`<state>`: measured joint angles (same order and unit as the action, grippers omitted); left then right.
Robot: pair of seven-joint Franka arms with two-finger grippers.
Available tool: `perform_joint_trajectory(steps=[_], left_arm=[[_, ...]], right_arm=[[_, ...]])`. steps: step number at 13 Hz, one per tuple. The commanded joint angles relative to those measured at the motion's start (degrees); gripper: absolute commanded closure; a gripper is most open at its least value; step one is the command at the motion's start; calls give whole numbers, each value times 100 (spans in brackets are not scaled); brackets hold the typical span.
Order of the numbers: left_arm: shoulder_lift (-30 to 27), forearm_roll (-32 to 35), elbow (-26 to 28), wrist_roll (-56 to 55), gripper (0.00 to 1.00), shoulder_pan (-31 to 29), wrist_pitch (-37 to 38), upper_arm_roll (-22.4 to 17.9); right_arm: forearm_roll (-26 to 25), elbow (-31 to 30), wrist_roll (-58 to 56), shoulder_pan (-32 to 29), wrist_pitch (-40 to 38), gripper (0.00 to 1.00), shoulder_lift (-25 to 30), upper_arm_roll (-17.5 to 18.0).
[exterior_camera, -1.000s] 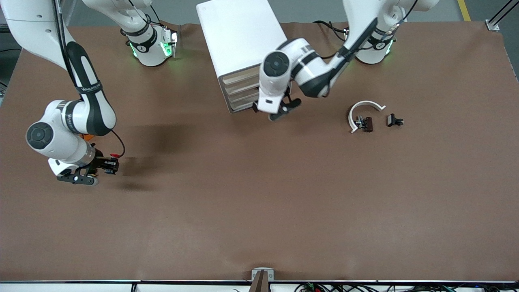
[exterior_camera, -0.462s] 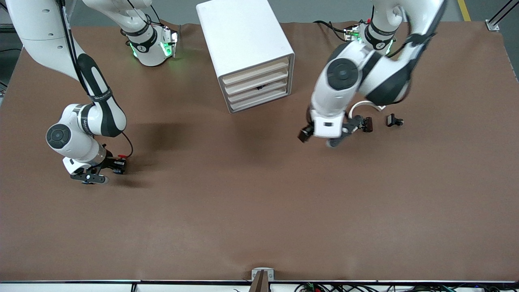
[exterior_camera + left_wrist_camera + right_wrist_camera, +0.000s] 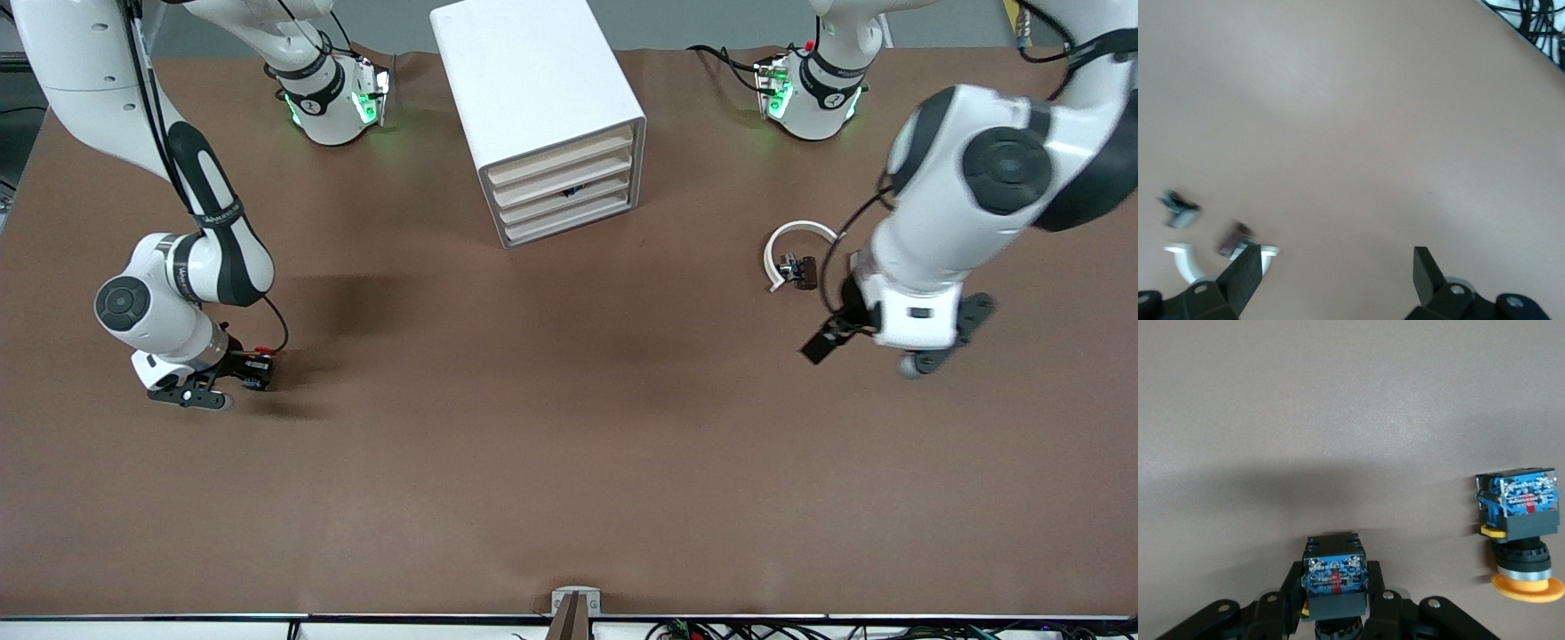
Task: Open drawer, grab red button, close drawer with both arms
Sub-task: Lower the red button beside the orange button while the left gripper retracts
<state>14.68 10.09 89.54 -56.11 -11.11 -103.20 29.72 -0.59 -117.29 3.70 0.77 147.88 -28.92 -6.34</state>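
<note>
Looking down across the table (image 3: pixel 569 462), we find the right end effector (image 3: pixel 252 372) low over the brown surface toward the right arm's end, its fingers clenched on the button (image 3: pixel 260 352), whose red cap just shows in the front view. Our right wrist view shows the same grip from close in: the button's black-and-blue body (image 3: pixel 1335 583) sits pinched between the two black fingers (image 3: pixel 1290 599). Just beside it on the table lies a second button with an orange-yellow cap (image 3: pixel 1523 540), apart from the fingers and untouched.

The white cabinet (image 3: pixel 533 98) stands between the two arm bases, and all four of its beige-fronted drawers sit flush. In the drawer (image 3: pixel 571 191) third from the top we notice a small dark speck at the front strip; we cannot tell what it is.

The left end effector (image 3: pixel 893 342) hangs in the air toward the left arm's end of the table, its fingers spread wide and holding nothing, as the left wrist view confirms (image 3: pixel 1335 270). Near it on the table lie a white curved part (image 3: pixel 796 242) with a small dark piece (image 3: pixel 800 269) touching its inner side, and the left wrist view shows another small dark part (image 3: pixel 1179 208) close by.
</note>
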Motion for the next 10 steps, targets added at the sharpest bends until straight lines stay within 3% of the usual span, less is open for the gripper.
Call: perform_joint_trajectory(steps=[1, 3, 7, 8, 10], left_arm=[[-61, 107, -534, 802, 0, -223, 879, 69], [-210, 98, -534, 1389, 0, -522, 1003, 104], [-710, 28, -455, 2647, 0, -472, 1224, -149], [-764, 28, -464, 3067, 0, -218, 1224, -507], [-1045, 10, -219, 4166, 0, 685, 1329, -1596]], right_arm=[[-108, 163, -18, -156, -14, 100, -131, 115], [-108, 207, -9, -156, -14, 100, -166, 115], [-108, 382, -1, -174, -67, 100, -272, 115], [-108, 400, -1, -174, -75, 100, -272, 115], [-108, 418, -1, -165, -75, 100, -272, 115]])
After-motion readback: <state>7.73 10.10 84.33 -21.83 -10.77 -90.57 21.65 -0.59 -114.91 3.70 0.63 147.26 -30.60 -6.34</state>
